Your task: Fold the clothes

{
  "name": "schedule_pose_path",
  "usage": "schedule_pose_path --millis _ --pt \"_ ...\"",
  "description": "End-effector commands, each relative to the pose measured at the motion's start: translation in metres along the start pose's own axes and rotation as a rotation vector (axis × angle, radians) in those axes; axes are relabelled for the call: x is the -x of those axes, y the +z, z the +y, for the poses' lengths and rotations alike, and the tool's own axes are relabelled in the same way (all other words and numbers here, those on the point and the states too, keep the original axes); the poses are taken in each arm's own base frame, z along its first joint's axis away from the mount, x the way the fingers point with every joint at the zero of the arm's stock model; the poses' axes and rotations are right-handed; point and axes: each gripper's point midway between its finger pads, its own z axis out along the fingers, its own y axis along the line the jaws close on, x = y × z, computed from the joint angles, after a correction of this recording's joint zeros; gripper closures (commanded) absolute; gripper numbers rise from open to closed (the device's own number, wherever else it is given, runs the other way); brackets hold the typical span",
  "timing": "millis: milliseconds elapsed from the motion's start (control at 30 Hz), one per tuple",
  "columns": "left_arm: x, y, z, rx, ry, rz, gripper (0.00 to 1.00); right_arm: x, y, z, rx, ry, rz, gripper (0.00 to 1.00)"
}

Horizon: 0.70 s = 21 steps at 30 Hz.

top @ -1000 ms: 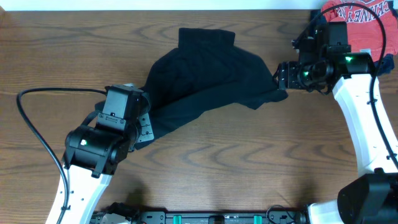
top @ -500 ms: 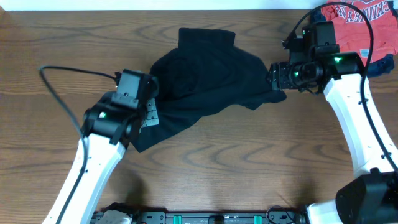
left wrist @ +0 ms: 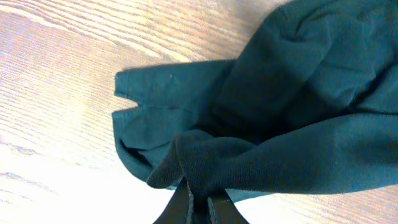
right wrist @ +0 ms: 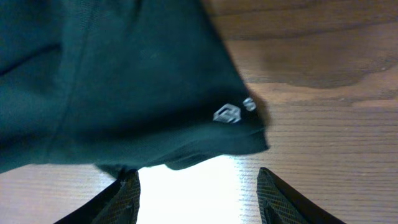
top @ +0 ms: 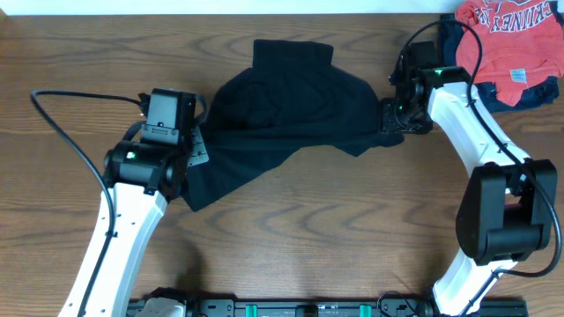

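The clothes, a black garment (top: 282,114), lie crumpled at the table's middle back. My left gripper (top: 196,155) is at its left edge. In the left wrist view the left gripper (left wrist: 200,200) is shut on a pinched fold of the black fabric (left wrist: 298,124), which lifts off the wood. My right gripper (top: 393,118) is at the garment's right corner. In the right wrist view the right gripper (right wrist: 199,188) stands open, and the hem with a small white logo (right wrist: 227,114) lies just ahead of the fingertips (right wrist: 127,193), not between them.
A red shirt with white lettering (top: 511,35) lies on a navy garment (top: 451,40) at the back right corner, close behind the right arm. A black cable (top: 62,132) loops over the table at the left.
The left gripper has carried its pinched fabric edge toward the back and left. The right gripper has swung round to the garment's right corner, its jaws a little narrower.
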Motion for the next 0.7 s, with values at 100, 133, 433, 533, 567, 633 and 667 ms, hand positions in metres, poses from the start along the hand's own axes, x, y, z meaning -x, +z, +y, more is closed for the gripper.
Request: schedule_pose_path --millis 100,133,433,533,567,633,667 --pt "0.016 -0.013 0.011 0.009 -0.005 -0.074 0.94 0.005 0.016 -0.005 -0.061 -0.006 -0.007 0.35" --pt "0.016 -0.013 0.012 0.009 -0.007 -0.076 0.94 0.005 0.021 -0.004 -0.056 -0.012 -0.001 0.34" --pt "0.016 -0.013 0.012 0.011 -0.001 -0.075 0.94 -0.005 0.058 0.001 -0.016 -0.010 0.077 0.33" --pt "0.016 -0.013 0.012 0.011 0.002 -0.075 0.94 -0.005 0.063 0.002 -0.014 -0.010 0.082 0.36" --pt "0.016 -0.013 0.012 0.011 0.002 -0.075 0.94 -0.006 0.065 0.002 -0.014 -0.009 0.084 0.38" --pt "0.016 -0.013 0.012 0.011 0.002 -0.075 0.94 -0.008 0.068 0.002 -0.009 -0.012 0.096 0.39" --pt "0.016 -0.013 0.012 0.011 0.002 -0.075 0.94 -0.010 0.071 0.005 0.007 -0.026 0.107 0.41"
